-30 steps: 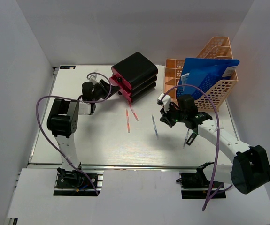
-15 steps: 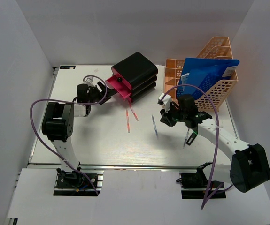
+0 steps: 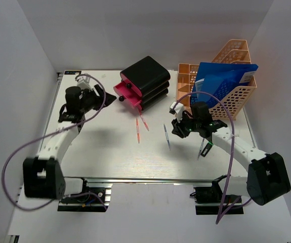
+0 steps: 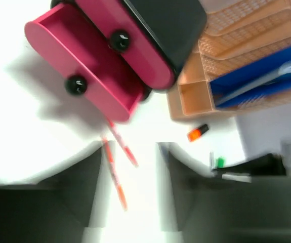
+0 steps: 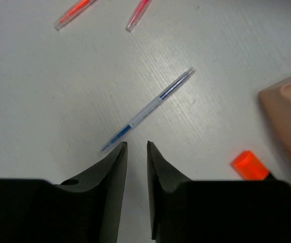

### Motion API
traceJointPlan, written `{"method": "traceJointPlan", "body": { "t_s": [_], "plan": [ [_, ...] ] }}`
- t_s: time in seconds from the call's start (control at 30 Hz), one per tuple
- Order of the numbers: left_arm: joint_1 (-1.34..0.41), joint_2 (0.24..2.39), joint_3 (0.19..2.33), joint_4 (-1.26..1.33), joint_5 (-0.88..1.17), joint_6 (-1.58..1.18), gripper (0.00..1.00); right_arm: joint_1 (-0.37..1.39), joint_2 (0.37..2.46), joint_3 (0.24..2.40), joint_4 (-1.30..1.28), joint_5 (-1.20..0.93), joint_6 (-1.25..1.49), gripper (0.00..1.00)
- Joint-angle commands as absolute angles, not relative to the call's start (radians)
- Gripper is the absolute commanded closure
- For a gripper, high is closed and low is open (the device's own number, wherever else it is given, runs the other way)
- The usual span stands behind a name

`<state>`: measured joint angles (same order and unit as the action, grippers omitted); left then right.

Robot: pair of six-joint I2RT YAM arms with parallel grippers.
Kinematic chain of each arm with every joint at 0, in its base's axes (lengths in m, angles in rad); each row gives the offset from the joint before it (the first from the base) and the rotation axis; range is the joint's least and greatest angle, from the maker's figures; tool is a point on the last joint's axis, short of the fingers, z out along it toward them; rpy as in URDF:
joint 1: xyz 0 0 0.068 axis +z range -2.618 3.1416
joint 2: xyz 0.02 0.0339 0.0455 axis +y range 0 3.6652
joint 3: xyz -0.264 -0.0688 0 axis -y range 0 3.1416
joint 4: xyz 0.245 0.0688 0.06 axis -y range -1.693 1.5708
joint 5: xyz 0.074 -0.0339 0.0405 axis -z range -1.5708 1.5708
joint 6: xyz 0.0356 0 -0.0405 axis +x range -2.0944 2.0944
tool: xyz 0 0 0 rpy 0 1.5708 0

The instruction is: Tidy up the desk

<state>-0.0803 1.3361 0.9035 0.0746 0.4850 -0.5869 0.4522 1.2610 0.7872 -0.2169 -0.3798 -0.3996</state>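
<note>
On the white desk stands the black-and-pink drawer box, one pink drawer pulled out and empty. Two red pens lie in front of it and a blue pen further right. My left gripper hovers left of the drawer, apart from it and open; its blurred fingers frame the red pens. My right gripper hangs low over the desk, open a little and empty, tips just short of the blue pen.
A peach mesh file rack holding a blue folder stands at the back right. An orange highlighter lies on the desk right of my right gripper, near the rack's corner. Grey walls enclose the desk on three sides.
The pink drawer slid out under my left gripper, which then let go and swung back to the left. My right gripper went from shut to slightly open above the blue pen.
</note>
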Motion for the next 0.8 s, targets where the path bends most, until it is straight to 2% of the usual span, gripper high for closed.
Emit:
{"method": "traceJointPlan", "body": {
  "t_s": [0.0, 0.1, 0.17, 0.23, 0.27, 0.3, 0.37, 0.43, 0.53, 0.57, 0.77],
  "plan": [
    [-0.075, 1.151, 0.810, -0.213, 0.462, -0.456, 0.62, 0.460, 1.301, 0.814, -0.250, -0.410, -0.368, 0.75],
    [-0.075, 1.001, 0.737, -0.281, 0.465, -0.410, 0.92, 0.483, 1.365, 0.859, -0.287, -0.373, -0.334, 0.94],
    [-0.075, 0.906, 0.672, -0.316, 0.453, -0.382, 0.93, 0.523, 1.423, 0.899, -0.313, -0.336, -0.322, 0.93],
    [-0.075, 0.839, 0.669, -0.359, 0.419, -0.345, 0.80, 0.548, 1.472, 0.937, -0.324, -0.281, -0.305, 0.77],
    [-0.075, 0.822, 0.675, -0.376, 0.402, -0.325, 0.68, 0.555, 1.486, 0.948, -0.334, -0.272, -0.301, 0.69],
    [-0.075, 0.806, 0.680, -0.393, 0.382, -0.324, 0.45, 0.560, 1.500, 0.960, -0.336, -0.262, -0.290, 0.63],
    [-0.075, 0.754, 0.667, -0.385, 0.356, -0.316, 0.34, 0.563, 1.545, 1.006, -0.345, -0.212, -0.262, 0.55],
    [-0.075, 0.732, 0.658, -0.371, 0.354, -0.301, 0.29, 0.568, 1.606, 1.063, -0.360, -0.163, -0.224, 0.53],
    [-0.075, 0.712, 0.664, -0.380, 0.322, -0.295, 0.28, 0.566, 1.654, 1.091, -0.367, -0.086, -0.207, 0.50],
    [-0.075, 0.701, 0.660, -0.376, 0.331, -0.296, 0.28, 0.568, 1.658, 1.089, -0.364, -0.077, -0.204, 0.44],
    [-0.075, 0.677, 0.661, -0.377, 0.327, -0.291, 0.27, 0.565, 1.749, 1.132, -0.380, -0.103, -0.190, 0.46]
  ]
}}
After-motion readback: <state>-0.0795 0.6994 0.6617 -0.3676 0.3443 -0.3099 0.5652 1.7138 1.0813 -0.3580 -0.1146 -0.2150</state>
